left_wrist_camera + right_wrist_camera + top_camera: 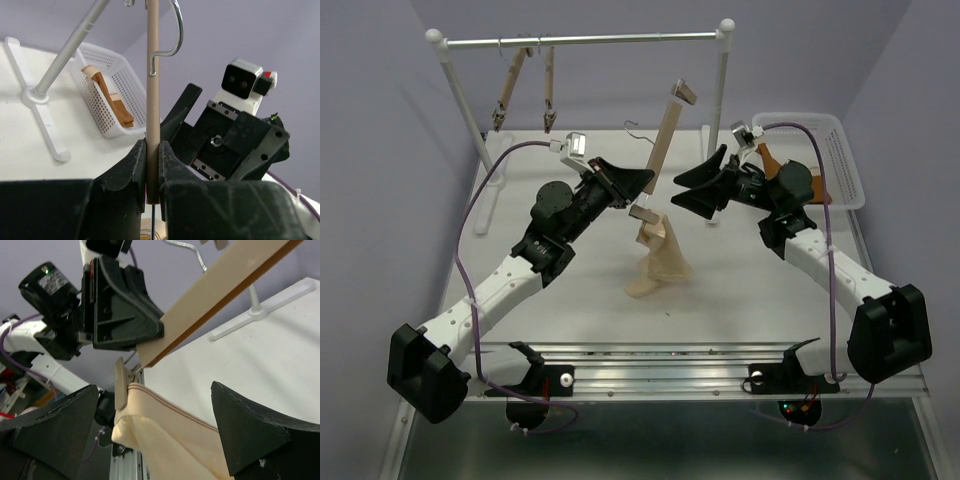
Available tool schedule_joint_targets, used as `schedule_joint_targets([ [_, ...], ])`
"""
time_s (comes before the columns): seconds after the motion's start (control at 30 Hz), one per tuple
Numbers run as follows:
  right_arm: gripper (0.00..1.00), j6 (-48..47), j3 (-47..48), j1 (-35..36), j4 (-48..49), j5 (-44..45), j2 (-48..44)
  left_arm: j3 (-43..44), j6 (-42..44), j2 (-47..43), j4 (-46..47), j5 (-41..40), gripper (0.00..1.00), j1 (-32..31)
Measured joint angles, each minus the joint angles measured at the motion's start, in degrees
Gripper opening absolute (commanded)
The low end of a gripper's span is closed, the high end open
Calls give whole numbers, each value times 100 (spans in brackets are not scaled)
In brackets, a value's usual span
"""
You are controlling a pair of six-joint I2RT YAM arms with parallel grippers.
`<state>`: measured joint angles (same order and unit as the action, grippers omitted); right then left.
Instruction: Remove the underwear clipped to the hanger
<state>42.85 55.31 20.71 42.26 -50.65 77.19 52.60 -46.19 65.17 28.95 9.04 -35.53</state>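
While the left pincer clamps the hanger, underwear dangles — seemingly just below.

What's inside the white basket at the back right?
An orange-brown cloth, paler at one end, lies in the basket, leaning against its wall. In the top view the right arm covers the basket's near left corner, so anything lying there is hidden.

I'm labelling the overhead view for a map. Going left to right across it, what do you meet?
two spare hangers, hung up → left tool → right tool → white basket
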Motion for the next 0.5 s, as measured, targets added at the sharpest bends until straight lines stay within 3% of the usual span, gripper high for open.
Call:
schedule_joint_targets([
  [0.2, 100, 212, -96, 111, 382, -411, 37, 168, -2, 11, 142, -160, 0, 2],
  [0.5, 100, 1578, -356, 382, 2004, -439, 656, 136, -332, 74, 678, -455, 0, 2],
])
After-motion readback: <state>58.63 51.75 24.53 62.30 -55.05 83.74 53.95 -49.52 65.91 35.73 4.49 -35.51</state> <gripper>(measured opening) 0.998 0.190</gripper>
